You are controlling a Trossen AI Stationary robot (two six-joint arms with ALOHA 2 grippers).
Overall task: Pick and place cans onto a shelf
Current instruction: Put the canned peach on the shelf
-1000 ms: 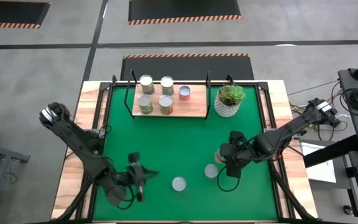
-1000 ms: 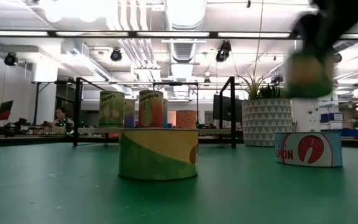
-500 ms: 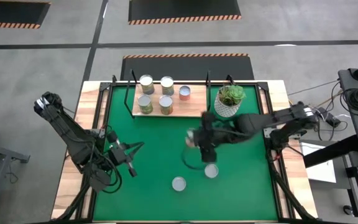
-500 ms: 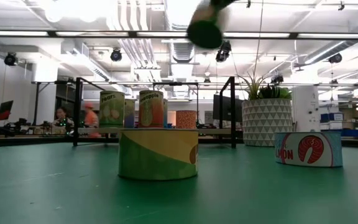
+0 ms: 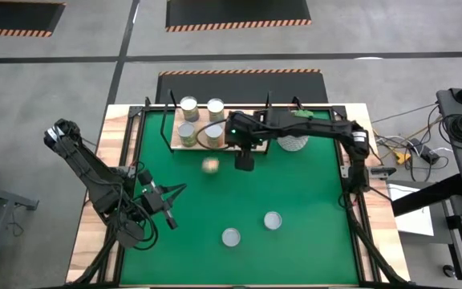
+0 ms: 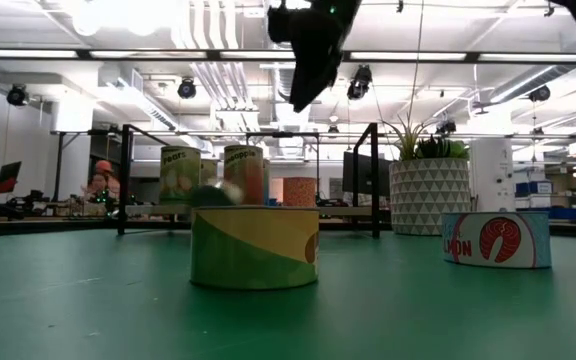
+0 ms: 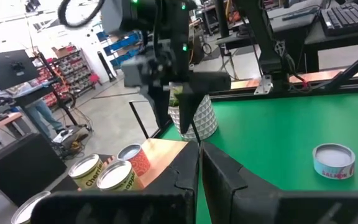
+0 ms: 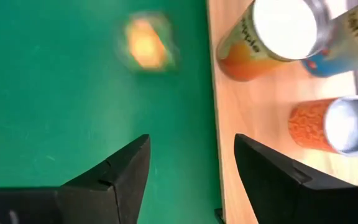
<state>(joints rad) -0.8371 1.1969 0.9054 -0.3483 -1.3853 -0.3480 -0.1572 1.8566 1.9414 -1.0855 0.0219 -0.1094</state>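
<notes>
The worktop (image 5: pixel 119 144) is wooden-edged and covered by a green mat (image 5: pixel 295 193). At its far edge stands the shelf (image 5: pixel 257 144), a light-wood board on a black wire frame. The right arm reaches across the worktop from the right side, passing over the white plant pot (image 6: pixel 430 195). The right gripper (image 5: pixel 244 160) hangs above the shelf's front edge. Its fingers (image 8: pixel 110 177) are spread wide with nothing between them.

The left arm waits at the left side of the mat, well apart from the shelf. The left gripper (image 7: pixel 200 163) has its fingers closed almost tip to tip, and they hold nothing.

Just beside the right gripper, in front of the shelf, a blurred can (image 5: pixel 210 165) shows over the green. It is yellow-orange in the right wrist view and clear of both fingers. Whether it touches the mat cannot be told.

Four tall cans show on the shelf in the high view, two at the back (image 5: pixel 188 105) and two at the front (image 5: pixel 187 134). The right wrist view adds a short orange-red can (image 8: pixel 328 124) on the board.

Nearer the front of the mat sit two flat tins, well apart from the shelf. One is a salmon tin (image 6: pixel 496 238) and the other a green-and-yellow tin (image 6: pixel 255 247).
</notes>
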